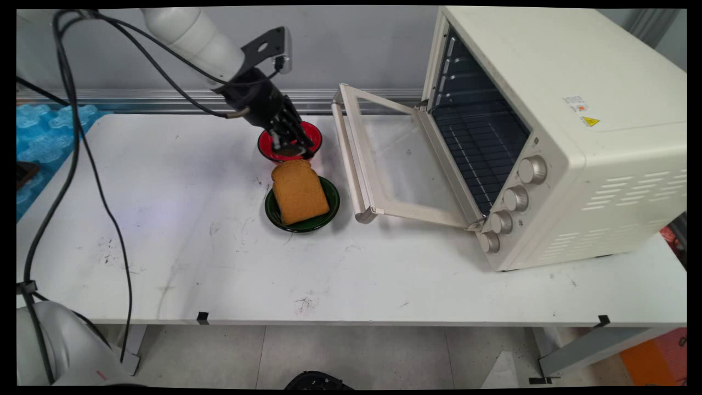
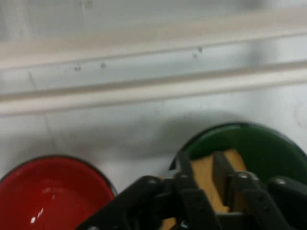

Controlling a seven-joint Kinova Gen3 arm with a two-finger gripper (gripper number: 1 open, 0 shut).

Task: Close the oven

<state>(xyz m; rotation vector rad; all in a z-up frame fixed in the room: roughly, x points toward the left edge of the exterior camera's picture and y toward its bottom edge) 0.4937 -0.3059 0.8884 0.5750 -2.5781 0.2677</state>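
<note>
A slice of brown toast (image 1: 300, 192) lies tilted across a green bowl (image 1: 332, 206), its far edge sticking out toward a red bowl (image 1: 313, 131). My gripper (image 1: 296, 149) reaches down over the red bowl to that far edge but is not shut on it. In the hand view the two fingers (image 2: 184, 167) stand close together with the toast (image 2: 204, 175) behind them. There the green bowl (image 2: 268, 148) is right behind them and the red bowl (image 2: 53, 191) lies empty at the lower left.
A cream toaster oven (image 1: 576, 137) stands at the right, its glass door (image 1: 384, 159) folded down onto the table just right of both bowls. The door's frame (image 2: 153, 88) crosses the hand view. Black cables hang at the left. Blue padding (image 1: 33, 126) lies at the far left.
</note>
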